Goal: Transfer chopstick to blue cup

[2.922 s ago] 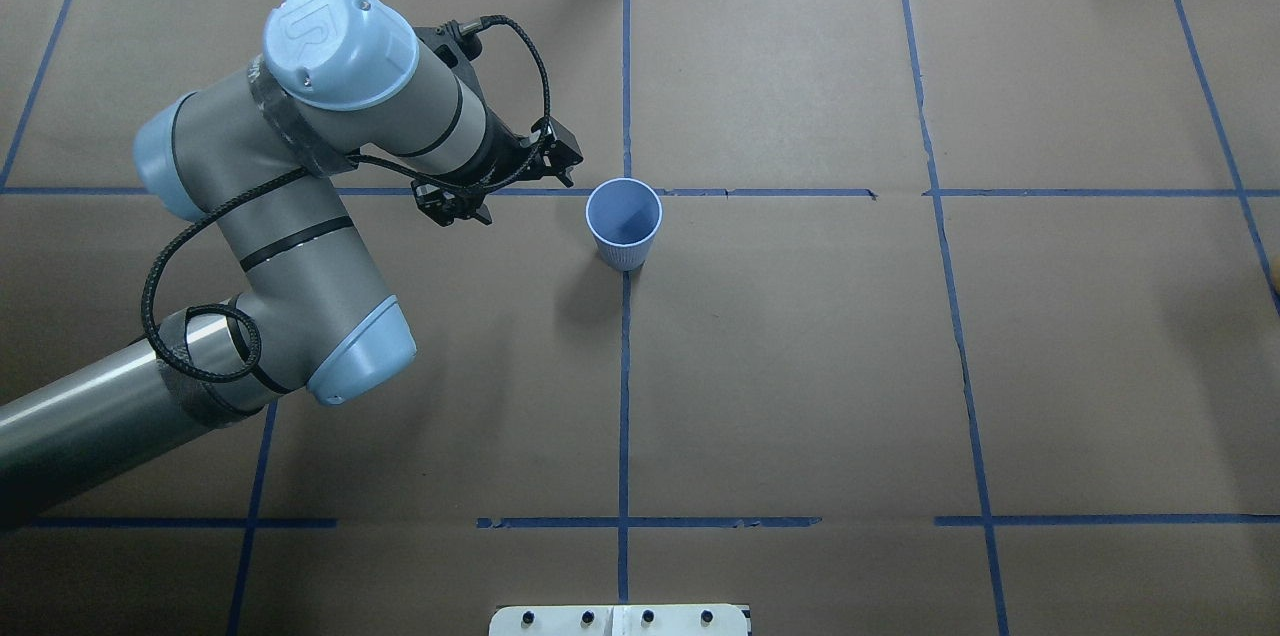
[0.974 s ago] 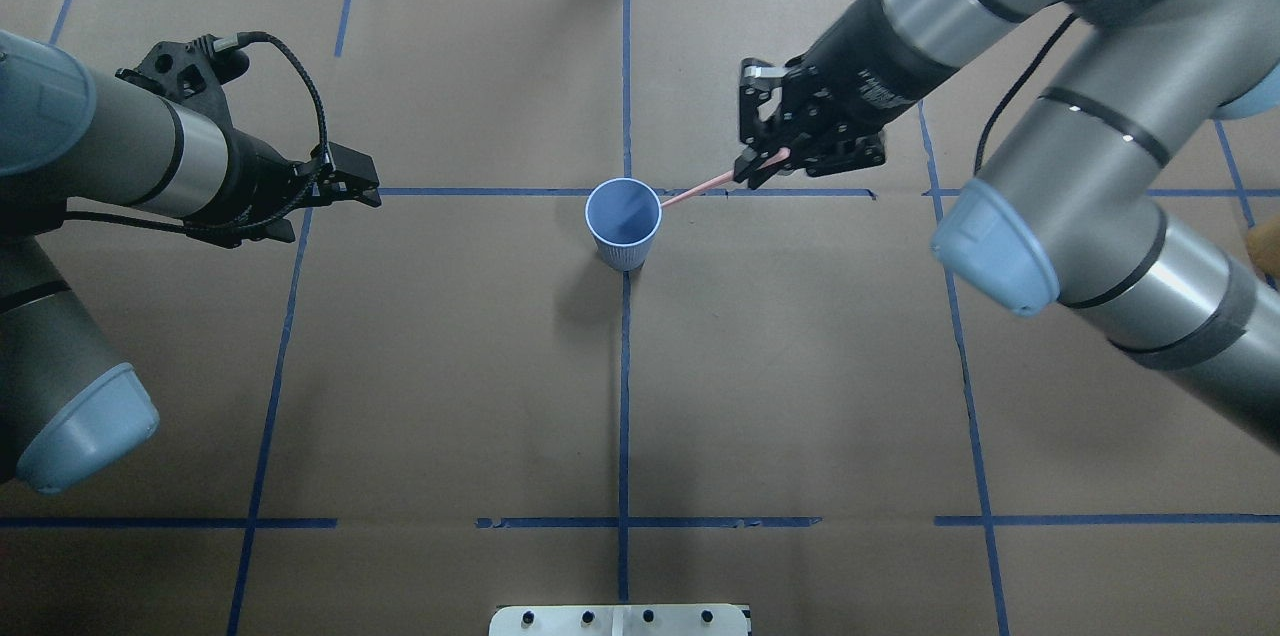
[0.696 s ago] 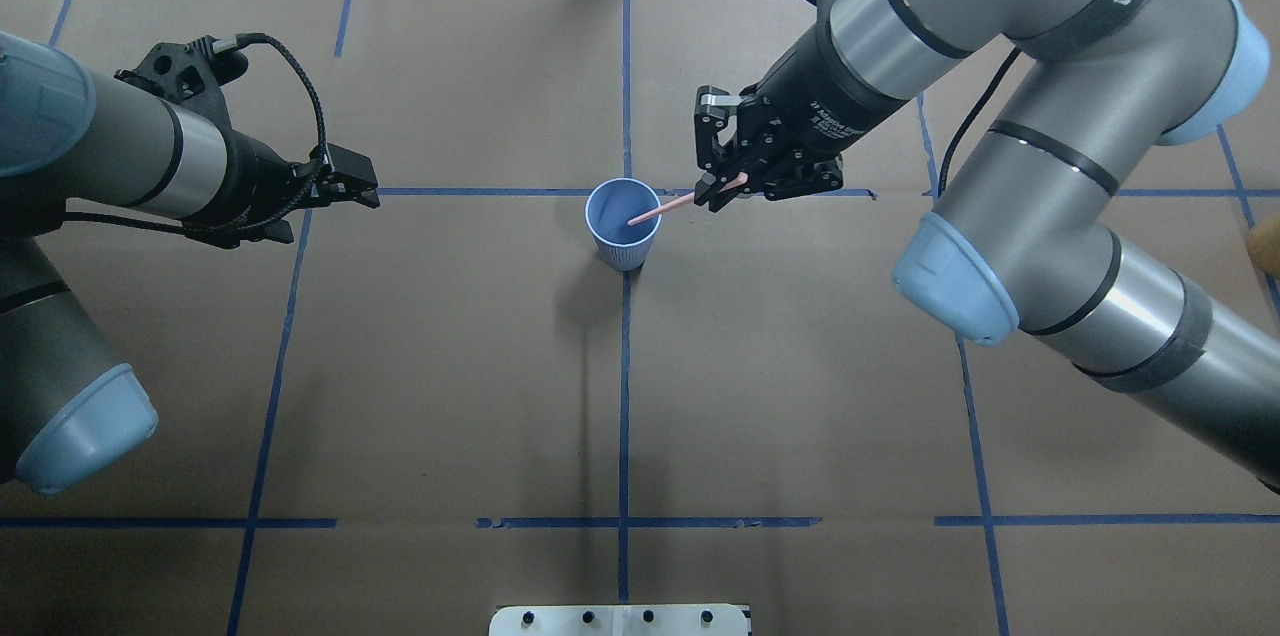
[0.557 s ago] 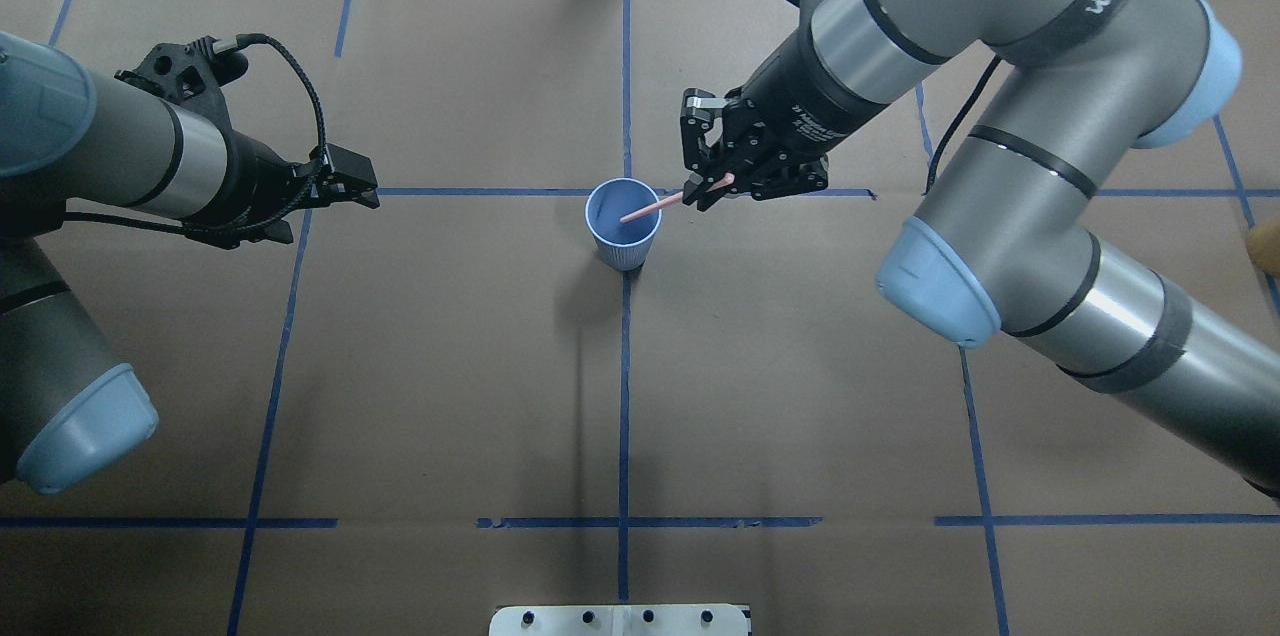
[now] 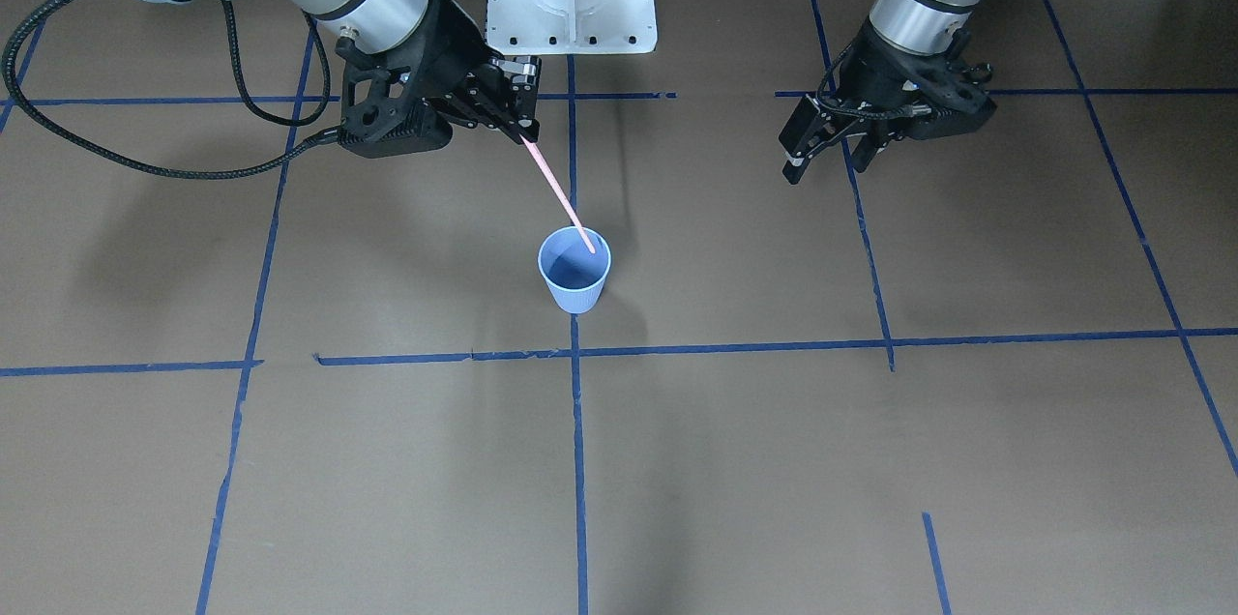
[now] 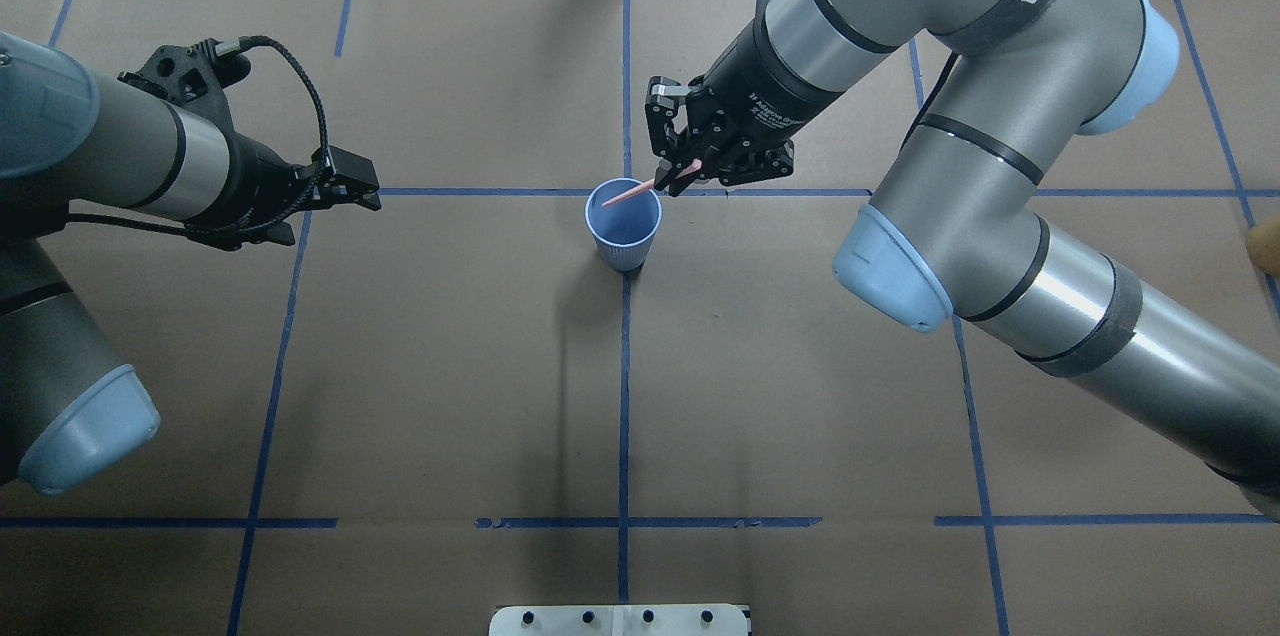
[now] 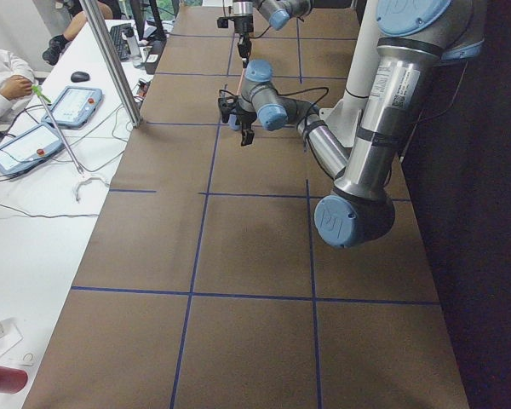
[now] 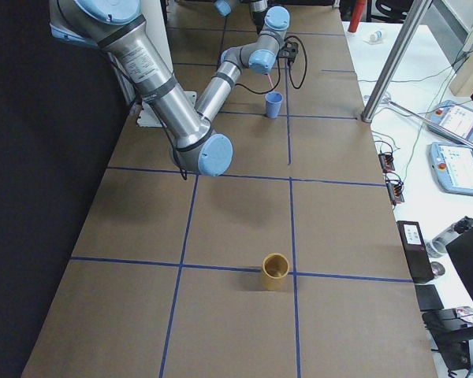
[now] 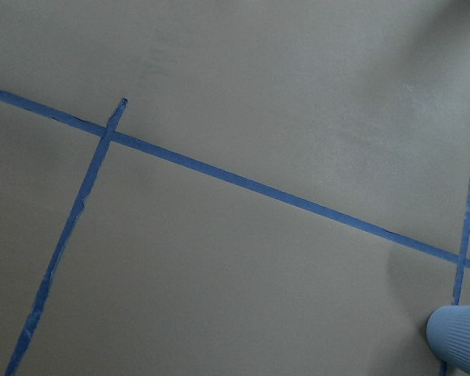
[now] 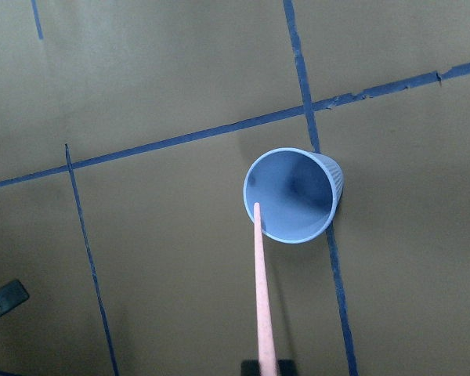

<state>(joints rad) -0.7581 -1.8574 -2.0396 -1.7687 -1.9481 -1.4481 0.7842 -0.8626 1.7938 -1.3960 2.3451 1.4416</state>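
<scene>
We are looking at a table covered in brown paper (image 6: 800,366), which dark blue tape lines (image 6: 622,396) are dividing into large squares. The blue cup (image 6: 624,228) is standing upright about midway between the surface's left and right ends, its base sitting on one tape line just beside a crossing of two.

The right gripper (image 6: 680,178) is reaching in from the right side and hanging just beside the cup and above its rim. Its jaws are pinching the upper end of the chopstick (image 6: 640,188). We are seeing the stick slant down from the fingers toward the cup, with its free tip lying over the cup's mouth, close to the rim. We cannot tell whether the tip is dipping below the rim or touching the inner wall.

The left gripper (image 5: 824,159) is hanging over the left half of the surface, well apart from the cup. Its jaws are standing spread with nothing between them.

A mustard-yellow cup (image 8: 276,272) is standing upright near the right end of the surface, well apart from the blue one.
</scene>
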